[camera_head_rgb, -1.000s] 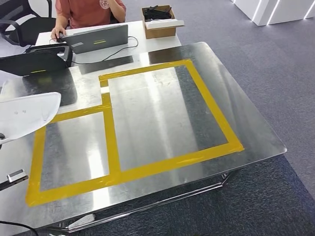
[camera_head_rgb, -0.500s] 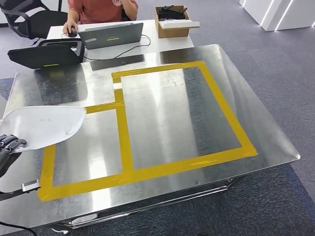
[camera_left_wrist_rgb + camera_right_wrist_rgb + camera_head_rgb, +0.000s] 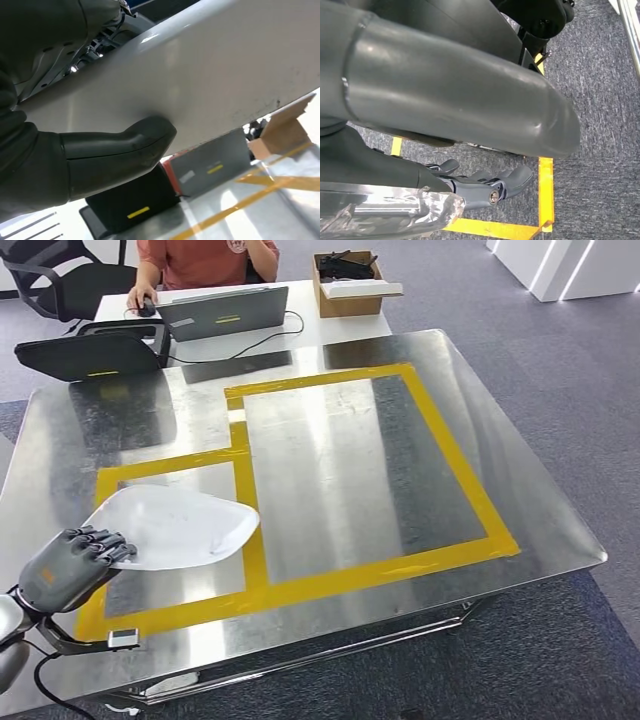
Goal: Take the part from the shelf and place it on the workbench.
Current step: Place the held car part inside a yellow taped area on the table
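White and glossy, the part is jutting out ahead of the left hand, which is clasping its near end over the metal workbench. Since half a second ago, it is reaching further across the yellow tape.

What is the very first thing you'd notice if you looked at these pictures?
The big white part, held by the robot's left hand over the near left of the shiny metal workbench. Next, the bright yellow tape marking boxes on that workbench. At the far side, a person sits at a laptop.
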Available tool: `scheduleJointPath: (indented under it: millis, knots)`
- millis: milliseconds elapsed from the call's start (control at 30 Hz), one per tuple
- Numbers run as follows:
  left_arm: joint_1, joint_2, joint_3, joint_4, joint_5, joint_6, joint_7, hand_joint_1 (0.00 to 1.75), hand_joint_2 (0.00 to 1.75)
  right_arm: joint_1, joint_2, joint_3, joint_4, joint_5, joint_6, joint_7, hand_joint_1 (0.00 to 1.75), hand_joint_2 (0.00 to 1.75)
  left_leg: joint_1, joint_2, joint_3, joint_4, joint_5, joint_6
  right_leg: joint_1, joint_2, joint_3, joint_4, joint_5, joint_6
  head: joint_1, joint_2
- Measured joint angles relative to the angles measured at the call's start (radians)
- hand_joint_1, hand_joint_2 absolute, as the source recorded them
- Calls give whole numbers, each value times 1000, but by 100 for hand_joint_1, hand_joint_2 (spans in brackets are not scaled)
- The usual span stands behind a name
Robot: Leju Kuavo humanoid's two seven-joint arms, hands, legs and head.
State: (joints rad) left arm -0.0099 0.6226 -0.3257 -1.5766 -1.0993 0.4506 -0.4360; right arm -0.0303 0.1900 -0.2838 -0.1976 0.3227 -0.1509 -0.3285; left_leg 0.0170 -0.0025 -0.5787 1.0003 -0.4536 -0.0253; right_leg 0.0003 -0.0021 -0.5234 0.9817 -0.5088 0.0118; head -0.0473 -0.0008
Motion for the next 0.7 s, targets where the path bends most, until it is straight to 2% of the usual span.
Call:
scheduleJointPath:
  millis: [333, 700]
  knots:
    - [-55, -39, -140, 114, -54, -57, 70, 175, 175, -2, 3, 0, 0, 7, 13, 1, 0, 0, 0, 0, 0, 0, 1, -1, 0, 0, -2, 3, -1, -1, 0, 0]
    - [-199, -173, -237, 330, -114, -97, 148, 175, 175, -3, 6, 3, -2, 19, 27, 13, 0, 0, 0, 0, -1, 0, 2, -1, 0, 0, -2, 4, 0, 0, 0, 0]
